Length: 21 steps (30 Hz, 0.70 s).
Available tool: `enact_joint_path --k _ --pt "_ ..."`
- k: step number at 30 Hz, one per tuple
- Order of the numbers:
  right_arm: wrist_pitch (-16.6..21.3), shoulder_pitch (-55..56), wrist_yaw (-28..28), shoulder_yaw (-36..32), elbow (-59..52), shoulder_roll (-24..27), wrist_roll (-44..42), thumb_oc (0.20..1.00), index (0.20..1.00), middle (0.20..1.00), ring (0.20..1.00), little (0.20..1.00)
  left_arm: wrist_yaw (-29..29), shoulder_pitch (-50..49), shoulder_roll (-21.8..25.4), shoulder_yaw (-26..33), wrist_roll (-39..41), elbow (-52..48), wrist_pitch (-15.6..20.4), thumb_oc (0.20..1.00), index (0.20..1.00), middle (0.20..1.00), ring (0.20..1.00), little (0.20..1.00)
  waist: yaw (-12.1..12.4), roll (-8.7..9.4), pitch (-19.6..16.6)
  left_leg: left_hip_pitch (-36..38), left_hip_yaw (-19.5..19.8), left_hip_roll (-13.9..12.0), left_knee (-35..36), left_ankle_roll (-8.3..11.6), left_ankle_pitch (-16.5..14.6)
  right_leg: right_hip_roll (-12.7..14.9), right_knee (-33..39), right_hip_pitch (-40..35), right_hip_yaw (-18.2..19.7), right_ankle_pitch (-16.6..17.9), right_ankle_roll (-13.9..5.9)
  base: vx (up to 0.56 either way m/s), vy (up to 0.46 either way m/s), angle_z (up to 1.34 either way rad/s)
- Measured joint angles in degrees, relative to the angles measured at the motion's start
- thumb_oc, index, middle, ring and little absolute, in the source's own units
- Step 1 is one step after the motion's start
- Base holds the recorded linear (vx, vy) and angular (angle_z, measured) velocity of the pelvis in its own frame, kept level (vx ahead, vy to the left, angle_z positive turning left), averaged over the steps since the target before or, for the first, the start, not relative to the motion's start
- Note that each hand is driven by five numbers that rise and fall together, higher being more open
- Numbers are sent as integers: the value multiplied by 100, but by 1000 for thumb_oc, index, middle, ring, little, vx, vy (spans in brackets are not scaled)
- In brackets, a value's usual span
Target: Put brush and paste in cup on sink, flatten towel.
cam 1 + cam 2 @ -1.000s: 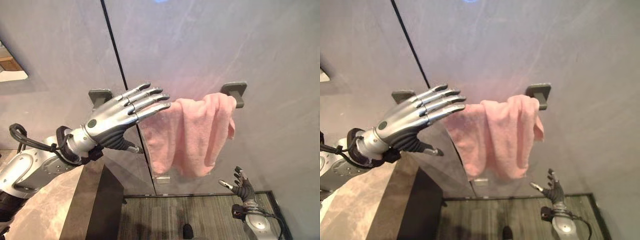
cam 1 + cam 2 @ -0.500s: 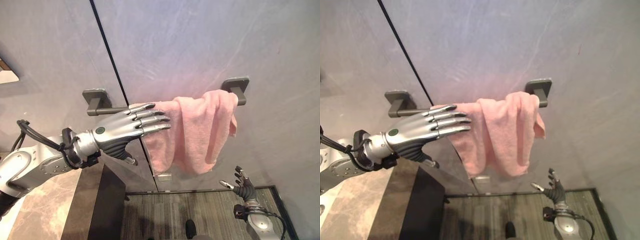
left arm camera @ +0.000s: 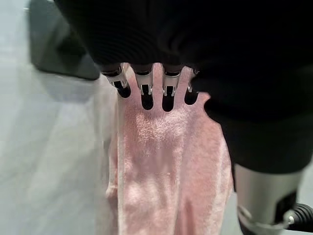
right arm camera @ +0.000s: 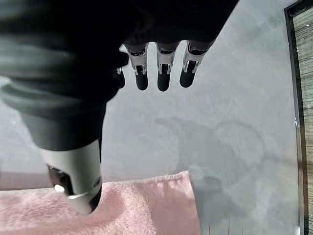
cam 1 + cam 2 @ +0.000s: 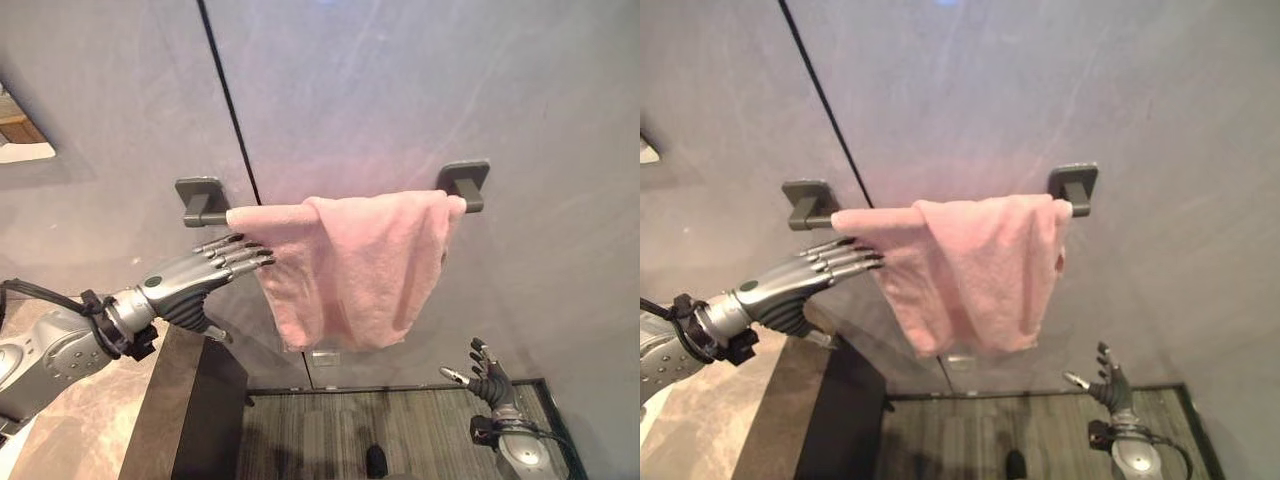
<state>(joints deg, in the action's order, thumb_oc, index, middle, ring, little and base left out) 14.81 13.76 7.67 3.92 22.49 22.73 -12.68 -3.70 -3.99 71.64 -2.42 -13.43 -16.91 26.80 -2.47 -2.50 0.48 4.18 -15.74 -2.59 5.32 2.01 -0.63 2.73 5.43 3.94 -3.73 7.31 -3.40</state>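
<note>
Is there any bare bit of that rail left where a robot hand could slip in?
Hardly. The towel covers the rail almost bracket to bracket; a short bare stub shows by the left bracket. The left robot hand crowds the towel's left edge.

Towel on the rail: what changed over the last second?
The left hand swept its straight fingers leftward along the rail and dropped below it, spreading the pink towel from a bunch at the right bracket across almost the whole rail. Nothing was gripped. The right hand stayed low, open.

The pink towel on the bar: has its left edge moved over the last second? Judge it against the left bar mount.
Yes. The pink towel has spread left along the bar, its edge now near the left mount.
</note>
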Motion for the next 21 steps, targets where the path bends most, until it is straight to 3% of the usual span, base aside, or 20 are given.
enact_joint_path --k 5,9,13,14,16,18,21 --pt "0 -29 -34 13 0 -18 1 1000 1000 1000 1000 1000 1 4 -4 3 -4 0 -75 1000 1000 1000 1000 1000 26 126 -79 11 4 12 -1 -1 1 15 1 -15 -5 7 -3 0 0 0" --pt "0 -41 -34 28 1 -31 0 1000 1000 1000 1000 1000 122 175 -460 4 -54 -19 -75 1000 1000 1000 1000 1000 26 116 -71 21 -7 12 0 0 0 17 1 -19 0 -6 -18 0 0 0" --pt "1 13 -50 16 -2 -41 -33 1000 1000 1000 1000 1000 312 111 -1873 9 336 29 -100 1000 1000 1000 1000 1000 17 87 -44 -2 1 4 1 3 0 9 1 0 -2 -12 -25 -27 -12 0" --pt "-5 26 -88 19 11 -52 -128 1000 1000 1000 1000 1000 327 -124 -2760 -5 990 49 -148 1000 1000 1000 1000 1000 6 80 -30 -4 2 4 1 3 1 10 2 6 2 -14 -25 -54 -15 0" --pt "-18 35 -97 3 24 -53 -170 1000 1000 1000 1000 1000 257 -376 -3129 -64 1637 179 -268 1000 1000 1000 1000 1000 3 128 5 -10 7 -8 0 8 7 -1 2 6 -5 -13 -23 -54 -16 0" --pt "-66 36 -63 -154 78 -100 -267 1000 1000 1000 1000 1000 144 -813 -3916 -36 2482 529 -516 1000 1000 1000 1000 1000 0 107 14 -5 5 -1 0 7 5 6 2 4 -3 -18 -24 -49 -13 0" --pt "-169 44 -30 -255 166 -179 -524 1000 1000 1000 1000 1000 -61 -1317 -4003 -67 2878 989 -920 1000 1000 1000 1000 1000 24 156 73 -1 11 -9 -1 4 8 -1 2 -1 -5 -19 -19 -46 -12 2"
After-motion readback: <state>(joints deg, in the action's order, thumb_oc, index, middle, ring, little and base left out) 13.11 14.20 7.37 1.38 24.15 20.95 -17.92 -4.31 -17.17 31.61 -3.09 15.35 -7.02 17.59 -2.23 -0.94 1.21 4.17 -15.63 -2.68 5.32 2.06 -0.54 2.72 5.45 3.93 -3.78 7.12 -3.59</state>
